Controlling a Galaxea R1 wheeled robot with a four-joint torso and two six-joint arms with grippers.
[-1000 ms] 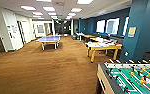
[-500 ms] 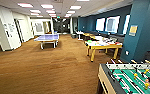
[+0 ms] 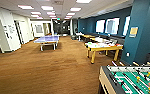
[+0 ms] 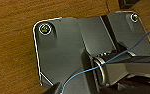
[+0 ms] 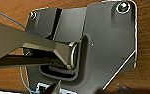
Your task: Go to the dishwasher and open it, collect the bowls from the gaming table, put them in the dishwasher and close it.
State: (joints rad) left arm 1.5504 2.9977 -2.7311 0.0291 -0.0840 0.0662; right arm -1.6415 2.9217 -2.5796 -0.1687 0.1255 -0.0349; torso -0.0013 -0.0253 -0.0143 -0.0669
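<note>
A yellow-edged desk (image 3: 104, 48) stands on the brown carpet floor (image 3: 48, 70). Small blurred items (image 3: 101, 45) lie on its white top.

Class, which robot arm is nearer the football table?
Right, most likely: the football table stands low on the head view's right, the robot's right side; carpet lies on its left.

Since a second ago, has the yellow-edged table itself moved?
No. The yellow-edged table keeps its spot beside the teal wall; the whole head view shifted together, so the camera moved, not the table.
</note>
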